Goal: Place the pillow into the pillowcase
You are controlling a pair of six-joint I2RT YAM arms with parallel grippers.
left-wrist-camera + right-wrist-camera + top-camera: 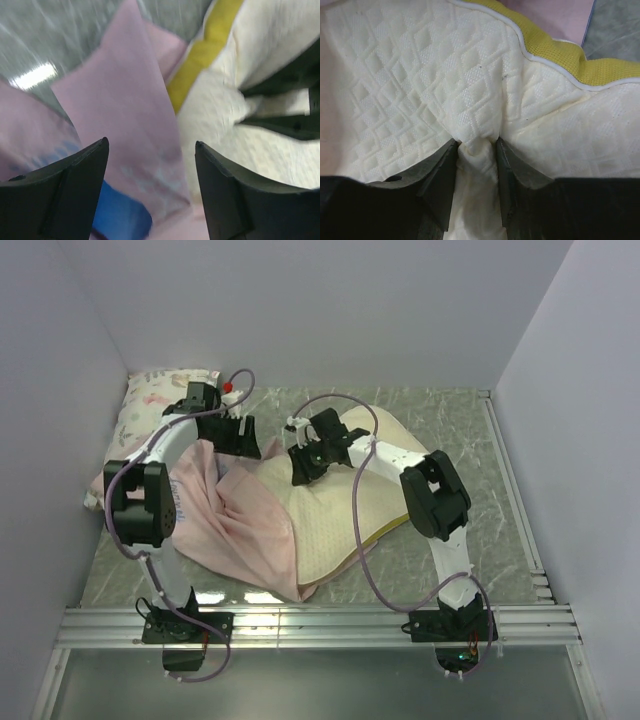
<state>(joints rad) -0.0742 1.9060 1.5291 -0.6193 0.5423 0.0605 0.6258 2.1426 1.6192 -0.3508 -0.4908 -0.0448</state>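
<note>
Left gripper (150, 150) hangs with jaws spread wide, gripping nothing, over the pillowcase (240, 525) just left of the pillow (345, 510). The pink pillowcase lies crumpled against the pillow's left side, partly draped over it, a blue patch showing below. Right gripper (475, 145) sits on the pillow's top face, jaws pinched on a raised fold of its dimpled cream cover, near the yellow band (560, 55).

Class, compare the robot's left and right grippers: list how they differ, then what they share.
The left gripper stands open; the right gripper is shut. The left gripper holds nothing; the right gripper pinches a fold of the cream pillow. The left gripper is over the pink pillowcase; the right gripper is pressed into the pillow. Both are black and two-fingered.
</note>
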